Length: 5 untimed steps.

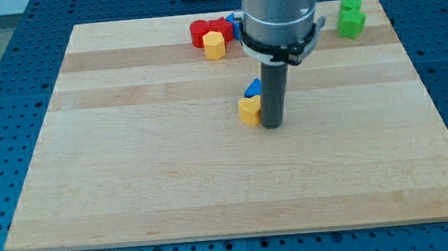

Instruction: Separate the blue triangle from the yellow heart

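- Resting on the board, my tip sits just right of the yellow heart — touching or nearly so.
- Blue triangle pokes out behind the heart, against the rod.
- No fingers here — a bare rod.

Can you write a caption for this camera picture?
My tip sits right of the yellow heart, hiding part of the blue triangle behind it.

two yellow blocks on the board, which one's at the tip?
The yellow heart, mid-board, against my tip on its left. The other yellow block sits by the red ones up top.

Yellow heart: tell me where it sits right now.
The yellow heart sits near the board's middle, touching the blue triangle above it, with my tip at its right.
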### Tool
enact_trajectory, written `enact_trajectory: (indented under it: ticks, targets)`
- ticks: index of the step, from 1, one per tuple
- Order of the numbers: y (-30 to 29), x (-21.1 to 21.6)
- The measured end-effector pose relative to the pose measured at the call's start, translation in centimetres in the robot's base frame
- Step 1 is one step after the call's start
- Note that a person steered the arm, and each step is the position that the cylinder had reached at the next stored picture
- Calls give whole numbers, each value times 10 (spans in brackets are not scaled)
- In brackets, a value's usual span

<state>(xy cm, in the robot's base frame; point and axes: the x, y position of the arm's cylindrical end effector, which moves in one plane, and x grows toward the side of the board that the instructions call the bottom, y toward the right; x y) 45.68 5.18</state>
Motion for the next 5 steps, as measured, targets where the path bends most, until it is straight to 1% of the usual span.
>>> enact_trajectory:
  ticks: [1,2,3,5]
  targets:
    - [-2,-28]
    - [-12,-43]
    - [-14,-41]
    - [-17,-64]
